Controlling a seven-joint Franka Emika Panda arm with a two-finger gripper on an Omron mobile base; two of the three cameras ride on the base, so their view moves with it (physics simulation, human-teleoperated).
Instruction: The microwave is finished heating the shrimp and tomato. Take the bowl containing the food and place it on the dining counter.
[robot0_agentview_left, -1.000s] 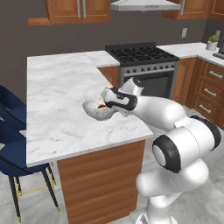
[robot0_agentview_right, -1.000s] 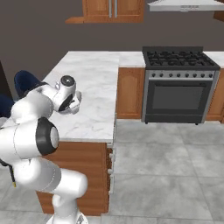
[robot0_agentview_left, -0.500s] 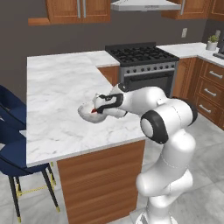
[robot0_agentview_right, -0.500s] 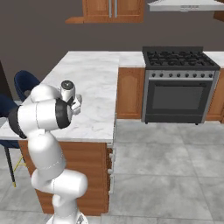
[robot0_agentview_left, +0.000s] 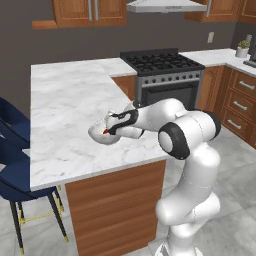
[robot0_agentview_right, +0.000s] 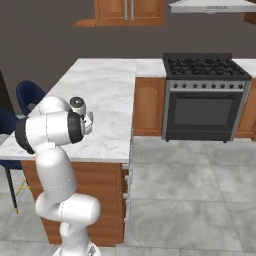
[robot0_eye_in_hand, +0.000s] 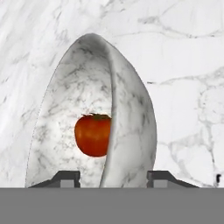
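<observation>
Already over the counter, the bowl sits low above or on the marble near its near-right edge, well right of the stools at the far left of the scene. Whether its base touches the slab cannot be told. The gripper reaches it from the right, and in the hand view the two finger tips stand on either side of the bowl wall, the jaws wide open around the rim, one inside and one outside. The tomato lies inside, close to that wall; the shrimp cannot be made out.

The likely trouble is the withdrawal. The inner finger could drag the rim and pull the bowl right, toward the near edge, which is not far off. Further right, the stove stands well apart and plays no part.
</observation>
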